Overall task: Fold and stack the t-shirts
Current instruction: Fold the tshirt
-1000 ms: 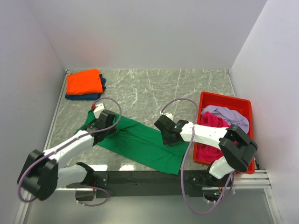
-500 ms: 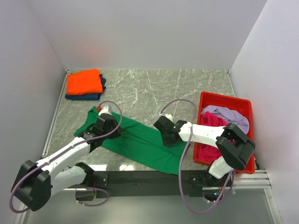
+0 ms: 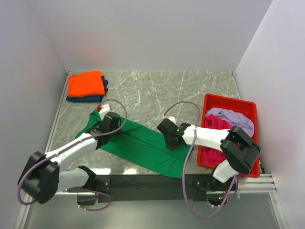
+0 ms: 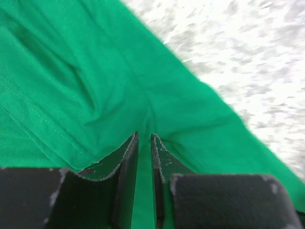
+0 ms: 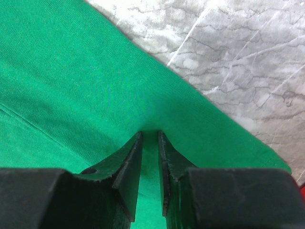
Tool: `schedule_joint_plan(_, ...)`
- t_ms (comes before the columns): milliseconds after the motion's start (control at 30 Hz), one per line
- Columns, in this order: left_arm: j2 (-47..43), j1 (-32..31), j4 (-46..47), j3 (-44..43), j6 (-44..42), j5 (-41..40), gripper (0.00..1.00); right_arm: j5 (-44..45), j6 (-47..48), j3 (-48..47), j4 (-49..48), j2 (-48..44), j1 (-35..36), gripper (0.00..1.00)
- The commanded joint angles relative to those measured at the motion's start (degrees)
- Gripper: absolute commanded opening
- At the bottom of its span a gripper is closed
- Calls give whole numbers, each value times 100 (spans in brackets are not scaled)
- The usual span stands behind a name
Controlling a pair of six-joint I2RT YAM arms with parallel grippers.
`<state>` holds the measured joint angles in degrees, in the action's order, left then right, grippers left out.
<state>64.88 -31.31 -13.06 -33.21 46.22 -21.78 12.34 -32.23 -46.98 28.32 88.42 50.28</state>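
A bright green t-shirt (image 3: pixel 143 148) lies spread and rumpled on the marble table near the front. My left gripper (image 3: pixel 112 125) is down on its left part, with the jaws shut on a fold of green cloth (image 4: pixel 95 71); the fingertips (image 4: pixel 144 136) pinch it. My right gripper (image 3: pixel 169 134) is on the shirt's far right edge, shut on the cloth (image 5: pixel 71 71), which lies smooth at the tips (image 5: pixel 150 133). A folded orange t-shirt (image 3: pixel 86 84) lies on a folded navy t-shirt (image 3: pixel 89 99) at the back left. The magenta t-shirt (image 3: pixel 217 125) and the lilac t-shirt (image 3: pixel 234 117) lie in the bin.
A red plastic bin (image 3: pixel 228 99) stands at the right edge of the table. White walls close in the table on the left, back and right. Bare marble (image 3: pixel 162 90) stretches between the stack and the bin.
My left gripper dipped toward the front and came back up and a little right, dragging the green shirt's left part with it. The right gripper stayed in place.
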Motion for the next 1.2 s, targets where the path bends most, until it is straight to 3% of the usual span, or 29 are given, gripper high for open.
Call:
schedule_joint_plan(0,357,-7,172,-28,62,-178,21,23,15,84,-125,-44,34,27)
schedule_joint_plan(133,657,-15,321,201,124,68,17,49,24,93,-116,-62,26,27)
schedule_joint_plan(500,-186,-68,5,649,300,139,16,23,41,5,-107,17,26,27)
schedule_joint_plan(1167,-310,-103,-21,922,389,675,15,23,-3,66,-98,52,52,27)
